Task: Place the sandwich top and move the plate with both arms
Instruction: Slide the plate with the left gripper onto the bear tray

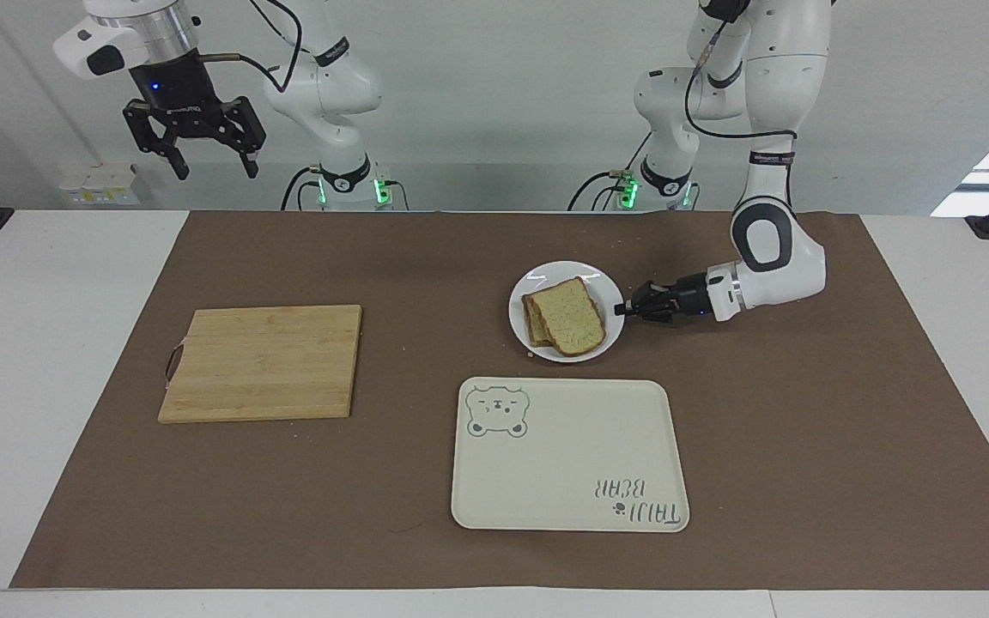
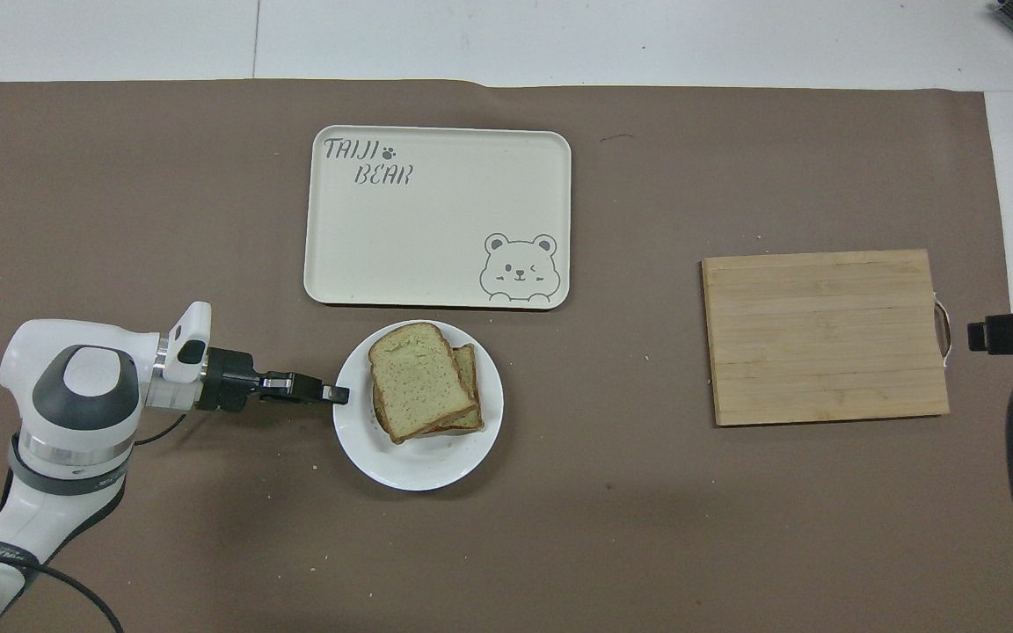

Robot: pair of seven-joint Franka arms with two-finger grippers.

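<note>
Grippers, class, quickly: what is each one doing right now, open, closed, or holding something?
Left gripper: jaws closed on the rim of the plate bearing the sandwich.
Right gripper: jaws open, holding nothing, raised at the right arm's end of the table, waiting.

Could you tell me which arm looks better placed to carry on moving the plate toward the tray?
Left: the left gripper is shut on the plate rim, while the right gripper waits open, raised above the table's edge.
</note>
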